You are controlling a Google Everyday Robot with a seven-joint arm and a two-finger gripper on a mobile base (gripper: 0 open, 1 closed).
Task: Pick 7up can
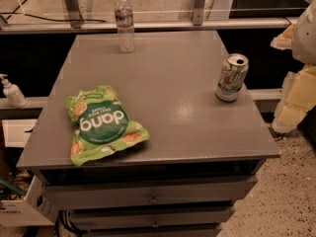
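Observation:
The 7up can [231, 77] stands upright near the right edge of the grey table top [173, 83]. It has a white and silver body with green lettering, and its silver top is open. My gripper [295, 90] is at the far right of the camera view. It looks pale yellow and white and is partly cut off by the frame edge. It hangs beside the table, to the right of the can and apart from it, with nothing in it that I can see.
A green "dang" snack bag [102, 124] lies at the front left of the table. A clear plastic water bottle [125, 21] stands at the back edge. A pump bottle [12, 92] sits on a ledge to the left. Drawers [153, 197] run below the table top.

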